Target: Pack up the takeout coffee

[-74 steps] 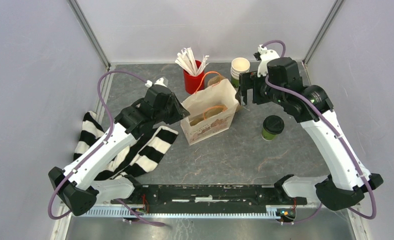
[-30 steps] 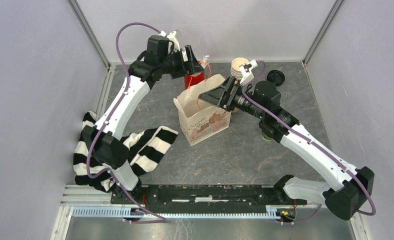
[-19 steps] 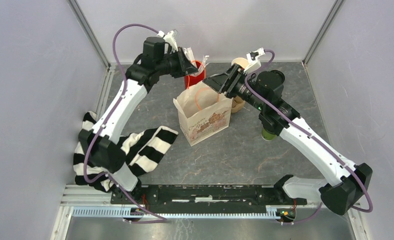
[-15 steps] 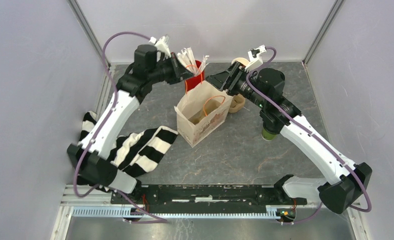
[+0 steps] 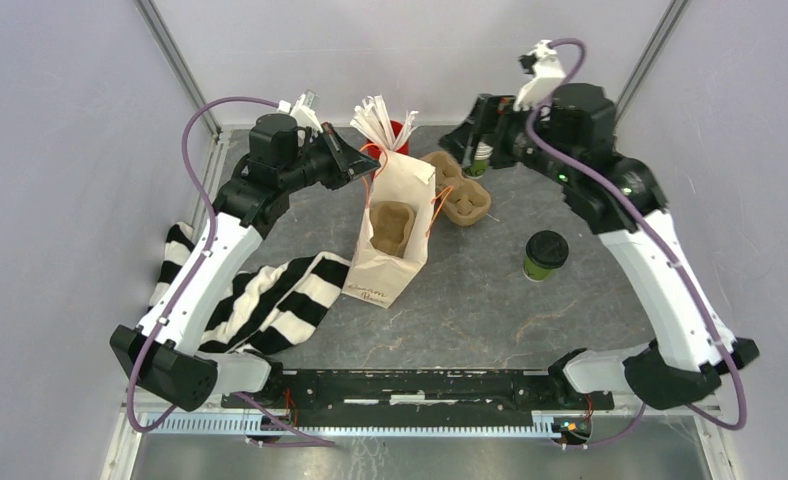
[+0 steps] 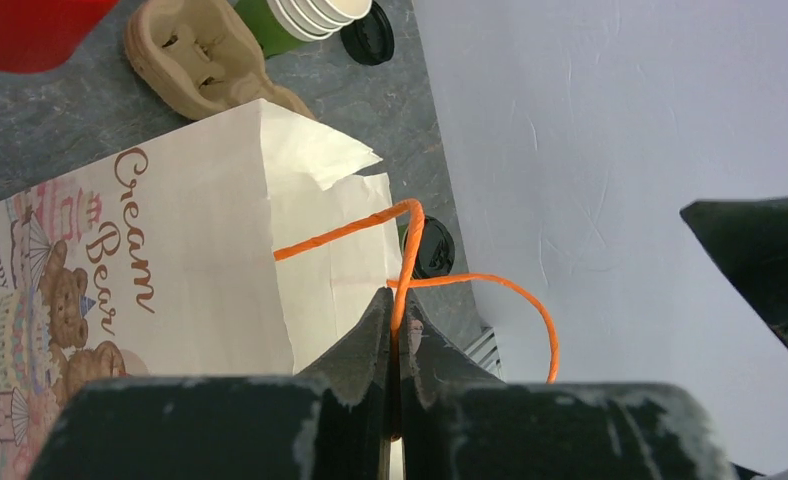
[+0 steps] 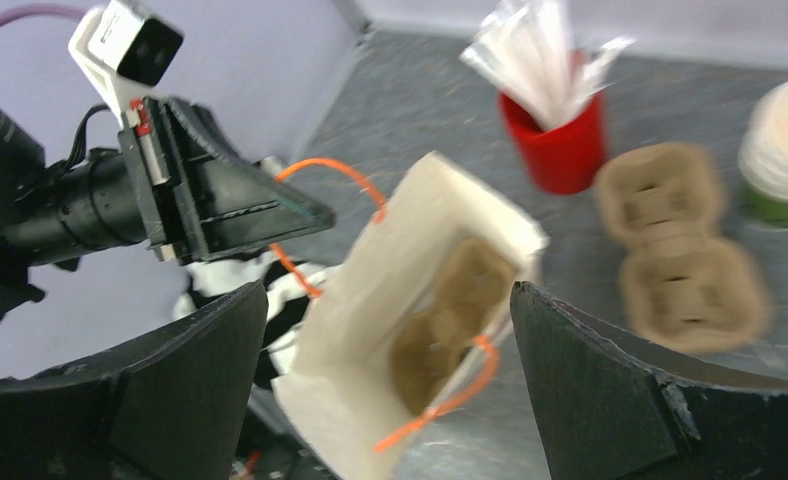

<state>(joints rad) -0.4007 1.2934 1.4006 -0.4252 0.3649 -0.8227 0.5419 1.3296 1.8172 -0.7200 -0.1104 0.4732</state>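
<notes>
The takeout coffee [image 5: 545, 254], a green cup with a black lid, stands on the table right of the white paper bag [image 5: 390, 250]. In the left wrist view its lid [image 6: 432, 247] peeks out behind the bag [image 6: 120, 270]. My left gripper [image 5: 360, 163] is shut on the bag's orange handle [image 6: 407, 250] and holds it up at the bag's rear left. A brown cup carrier [image 5: 390, 226] sits inside the bag. My right gripper [image 5: 470, 135] is open and empty, above the rear table to the right of the bag [image 7: 370, 340].
A second brown carrier [image 5: 457, 188] lies right of the bag. A red cup of straws [image 5: 388, 135] and a stack of lidless green cups [image 7: 785, 150] stand at the back. A lone black lid [image 6: 370, 35] lies near the stack. A striped cloth [image 5: 270, 300] lies front left.
My right gripper has pulled back from the bag's mouth to the rear right. My left gripper has moved back and higher with the handle. The bag has swung and leans.
</notes>
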